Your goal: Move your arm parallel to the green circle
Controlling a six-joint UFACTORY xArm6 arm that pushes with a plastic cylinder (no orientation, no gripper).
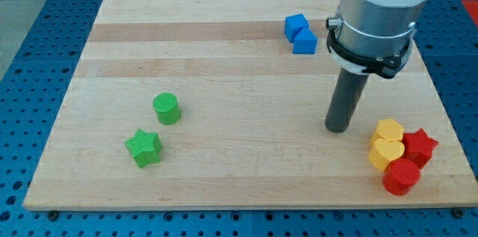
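Tip far right of the green circle

Blocks sit in three loose groups on the surface (224, 50), and the grouping looks like the leftover of pushing rather than any neat layout. The green circle (166, 108) lies toward the left edge, roughly at mid-height, with a green star (143, 148) just beside it on the side of the bottom-left corner — near, but apart. Two blue blocks (300, 34), touching, rest close to the top edge, right of centre. By the bottom-right corner four pieces huddle in contact: a yellow block (390, 130), a yellow heart (386, 153), a red star (420, 146) and a red circle (402, 176).

The arm comes in from the top-right corner, its pale body upright and the dark rod dropping straight down. My tip (337, 128) rests on bare wood, near the yellow pair on their left and well apart from the green circle, with open board between them. It touches no block.

There is no pincer on this rig — only the rod, so nothing is held.

As I judge it, my tip lies only a little nearer the bottom edge than the green circle, so lining up level with it calls for a small shift toward the top edge, clear of the yellow block.
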